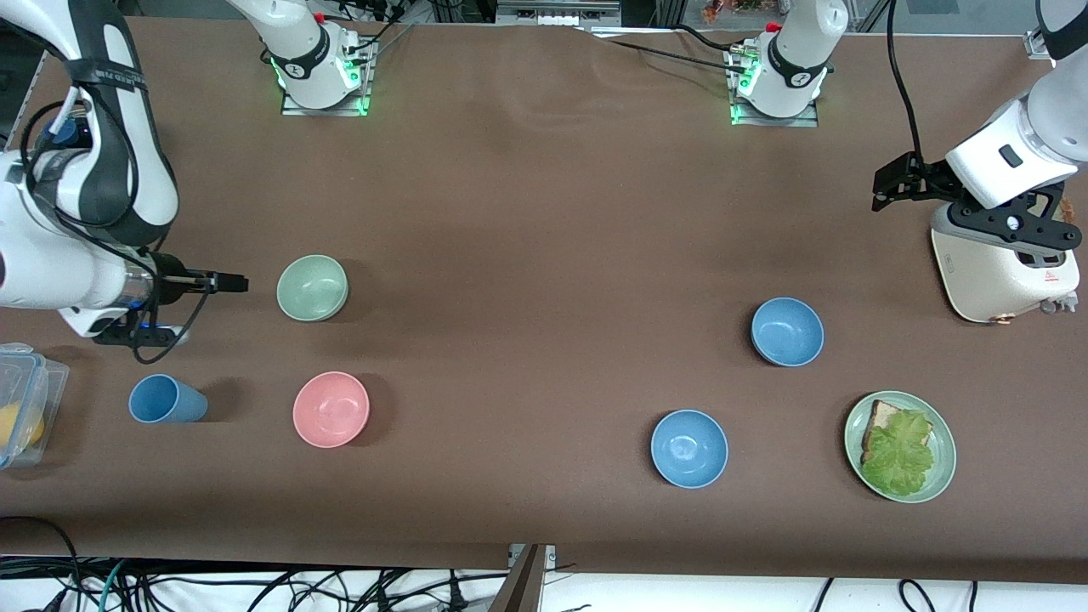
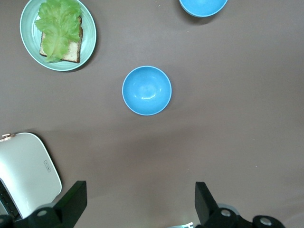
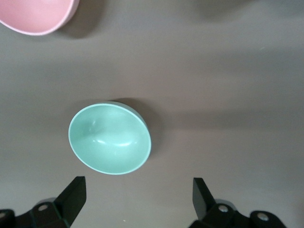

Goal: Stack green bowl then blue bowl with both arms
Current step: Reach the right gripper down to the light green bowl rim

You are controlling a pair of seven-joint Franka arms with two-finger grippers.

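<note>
Pale sage-green bowl [image 1: 312, 287], upright, round, glossy

The front camera sits high across the bench [image 1: 544, 212], looking down at both arm bases along the top of its picture and taking in the whole surface. The left wrist camera looks straight down from well above the bench, past its own open gripper [image 2: 137, 204], onto a blue bowl [image 2: 147, 90], a plate of bread and lettuce [image 2: 58, 34] and a white toaster [image 2: 28, 171], all shared with the front view. The right wrist camera hangs closer, looking down on the green bowl [image 3: 109, 138], with a pink bowl [image 3: 38, 16] at the frame's edge.
</note>
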